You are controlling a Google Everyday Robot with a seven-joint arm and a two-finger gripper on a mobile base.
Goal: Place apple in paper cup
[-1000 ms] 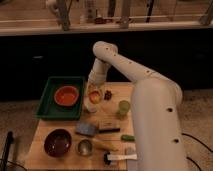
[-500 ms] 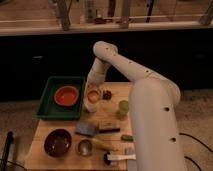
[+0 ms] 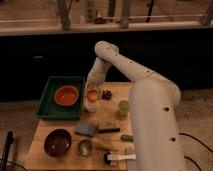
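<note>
The apple (image 3: 92, 95) is orange-red and sits at the rim of the white paper cup (image 3: 91, 105), which stands on the wooden table just right of the green tray. My gripper (image 3: 92, 87) slants down over the apple and cup, its tip right at the apple. The white arm runs from the lower right up to an elbow and down to the gripper. I cannot tell whether the apple is held or resting in the cup.
A green tray (image 3: 50, 107) holds an orange bowl (image 3: 67, 95). Dark red berries (image 3: 106, 94) and a light green mug (image 3: 123, 107) lie right of the cup. Nearer the front are a dark bowl (image 3: 57, 141), a metal cup (image 3: 84, 146) and a grey sponge (image 3: 86, 129).
</note>
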